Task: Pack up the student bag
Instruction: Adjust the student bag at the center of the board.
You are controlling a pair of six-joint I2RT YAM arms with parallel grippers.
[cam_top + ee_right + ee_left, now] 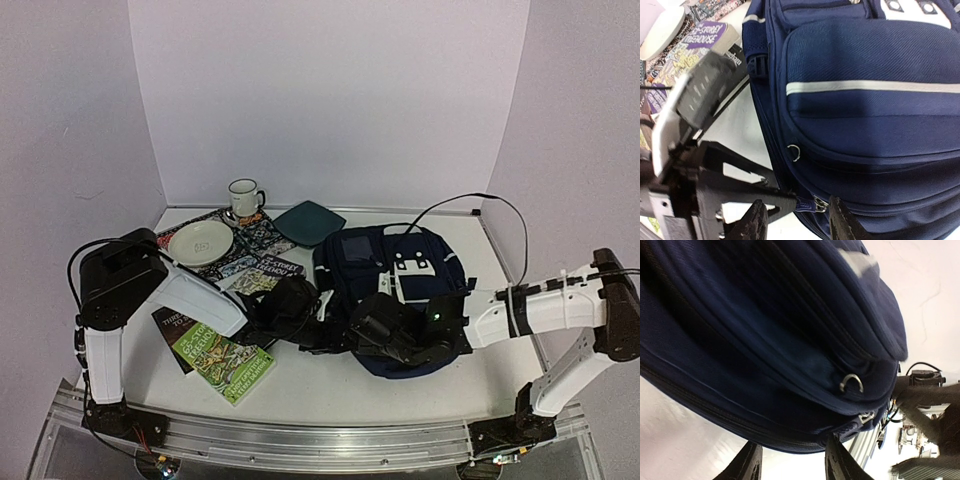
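Top external view places the student bag (400, 270) flat on the bench (320, 395), with the left gripper (792, 444) and right gripper (797, 201) both spread apart at its near-left corner; recommended: pin the fabric, then close squarely on the zipper pull (820, 204).

Navy student bag (445, 282) with a white stripe (865, 86), green book (225, 360), cream plate (200, 241).
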